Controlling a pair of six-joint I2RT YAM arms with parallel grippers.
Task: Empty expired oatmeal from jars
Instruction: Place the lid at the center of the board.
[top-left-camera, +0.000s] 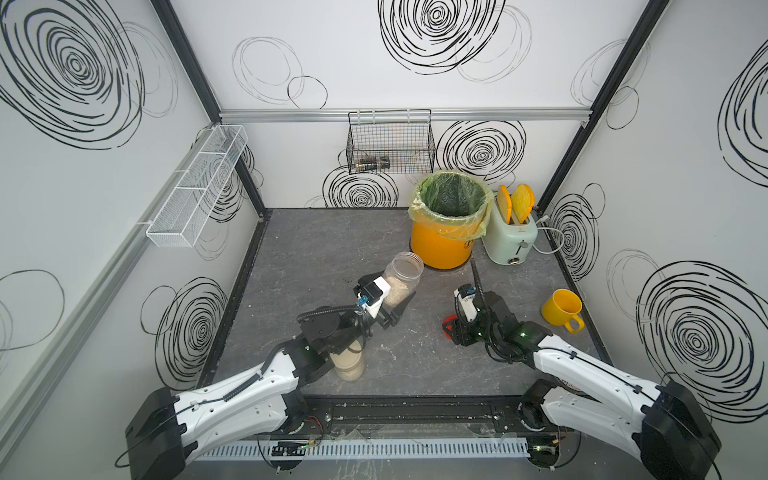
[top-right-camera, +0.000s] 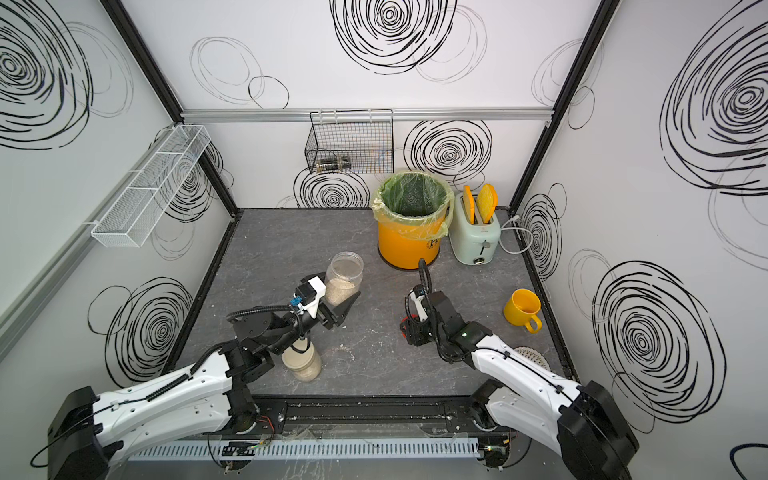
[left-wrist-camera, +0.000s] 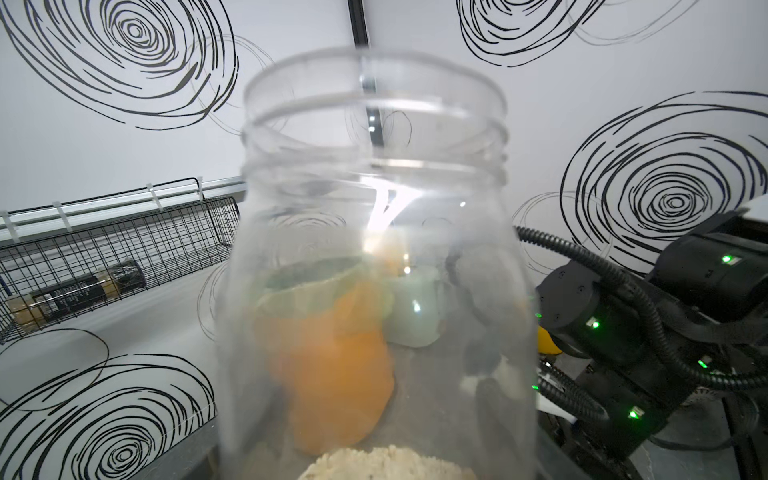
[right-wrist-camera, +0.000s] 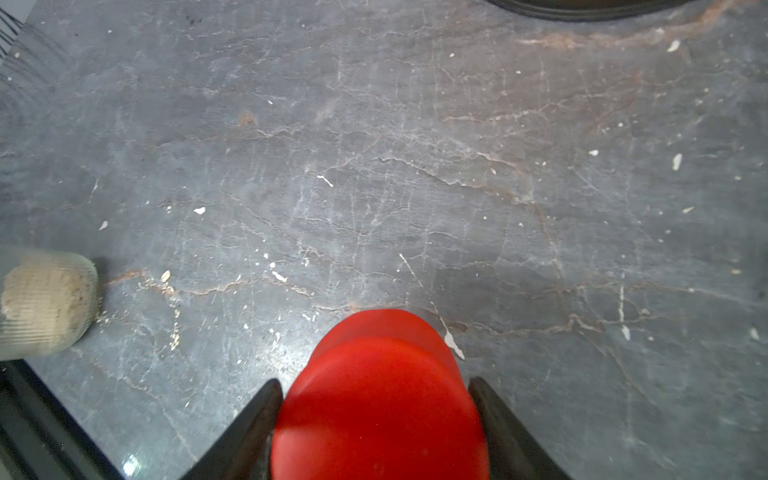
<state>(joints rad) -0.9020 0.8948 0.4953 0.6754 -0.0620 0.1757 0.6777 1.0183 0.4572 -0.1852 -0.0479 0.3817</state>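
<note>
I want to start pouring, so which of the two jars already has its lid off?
The jar held in the left gripper: its mouth is bare. The other jar, standing under the left arm, has its beige lid on.

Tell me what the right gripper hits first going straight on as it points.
Likely the grey marbled tabletop: the right gripper, shut on the round red plastic cap, points down at it, though the gap is unclear.
</note>
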